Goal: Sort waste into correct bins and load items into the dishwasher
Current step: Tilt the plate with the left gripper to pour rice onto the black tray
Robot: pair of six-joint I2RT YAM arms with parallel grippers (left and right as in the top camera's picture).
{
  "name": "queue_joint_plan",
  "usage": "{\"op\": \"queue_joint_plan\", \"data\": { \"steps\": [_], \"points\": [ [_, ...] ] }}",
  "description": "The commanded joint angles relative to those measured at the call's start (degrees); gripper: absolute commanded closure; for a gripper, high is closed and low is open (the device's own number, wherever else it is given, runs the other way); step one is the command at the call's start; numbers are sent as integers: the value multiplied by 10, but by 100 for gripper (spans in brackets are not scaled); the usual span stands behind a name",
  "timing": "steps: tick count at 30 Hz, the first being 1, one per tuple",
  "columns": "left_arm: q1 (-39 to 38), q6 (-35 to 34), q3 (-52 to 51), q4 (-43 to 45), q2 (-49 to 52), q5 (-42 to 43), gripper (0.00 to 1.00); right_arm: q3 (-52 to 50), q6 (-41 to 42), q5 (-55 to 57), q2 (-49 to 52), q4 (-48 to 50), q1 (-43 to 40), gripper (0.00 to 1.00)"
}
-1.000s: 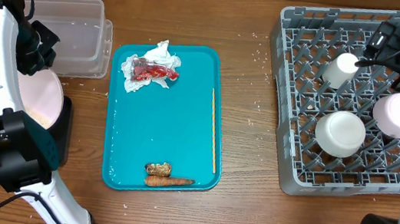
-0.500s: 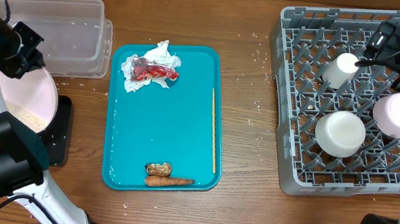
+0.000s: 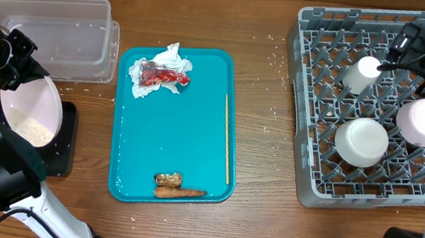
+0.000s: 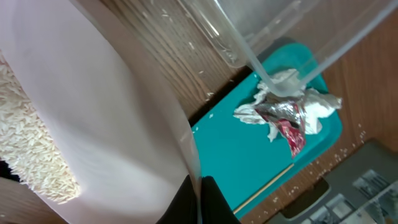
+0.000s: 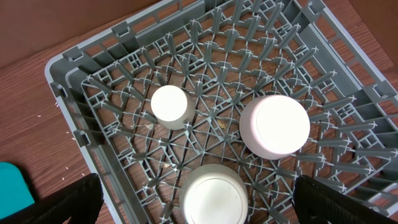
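My left gripper (image 3: pixel 28 72) is shut on the rim of a pale pink bowl (image 3: pixel 31 106), tilted over a black bin (image 3: pixel 65 145) at the left edge. Rice grains (image 4: pixel 34 146) lie in the bowl's lower part, and the fingers (image 4: pixel 198 202) pinch its rim in the left wrist view. The teal tray (image 3: pixel 194 137) holds a crumpled napkin with a red wrapper (image 3: pixel 159 73), a wooden stick (image 3: pixel 228 139) and food scraps (image 3: pixel 173 185). My right gripper (image 5: pixel 199 211) hangs open and empty above the grey dishwasher rack (image 3: pixel 299 139), which holds three upturned cups (image 3: pixel 362 141).
A clear plastic container (image 3: pixel 67 34) stands at the back left, close to the bowl. Scattered rice grains lie on the wooden table around the tray. The rack fills the right side; the right arm's cables (image 3: pixel 419 48) hang over its far edge.
My left arm has swung left and toward the front with the pink bowl, tilting it further over the black bin. The right arm has not moved.
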Motion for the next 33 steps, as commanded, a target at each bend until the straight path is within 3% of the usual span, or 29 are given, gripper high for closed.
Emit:
{"op": "queue_joint_plan", "data": {
  "steps": [1, 7, 11, 19, 33],
  "points": [
    [17, 41, 12, 2, -16, 37, 96, 1, 4, 4, 0, 2, 0, 0],
    [23, 89, 12, 8, -16, 42, 96, 1, 4, 4, 0, 2, 0, 0],
    [23, 131, 12, 7, -16, 91, 96, 1, 4, 4, 0, 2, 0, 0],
    [26, 133, 12, -7, -16, 110, 96, 1, 4, 4, 0, 2, 0, 0],
    [96, 184, 12, -34, -16, 193, 96, 1, 4, 4, 0, 2, 0, 0]
  ]
}}
